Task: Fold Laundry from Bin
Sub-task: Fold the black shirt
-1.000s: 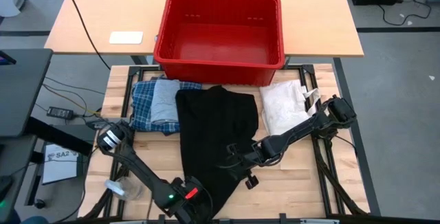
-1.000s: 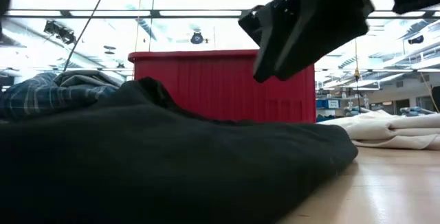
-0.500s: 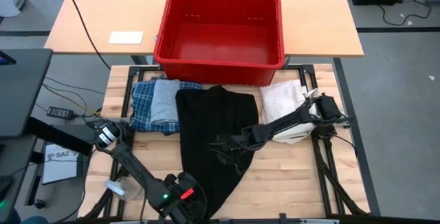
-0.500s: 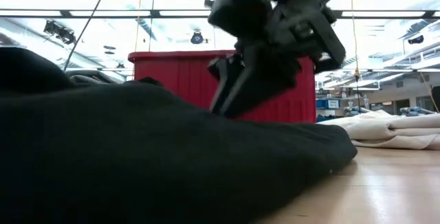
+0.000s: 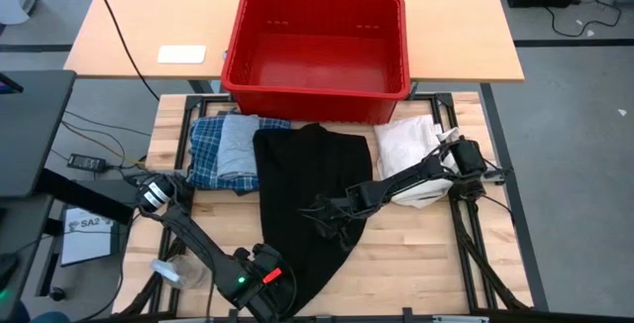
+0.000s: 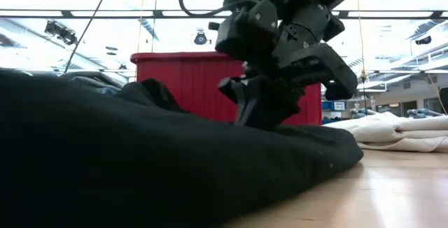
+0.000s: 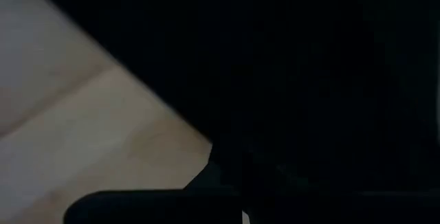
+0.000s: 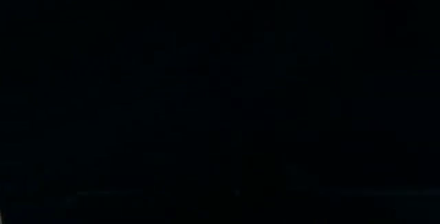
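Black piece (image 5: 309, 199) lies with near end raised, tapering twd table's near edge.

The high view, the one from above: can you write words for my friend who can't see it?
A black garment lies spread on the wooden table, with both robot hands at it: the right hand down on its middle, the left hand at its raised near tip. Folded plaid and grey clothes lie at its left, a white cloth at its right, and an empty red bin stands behind.
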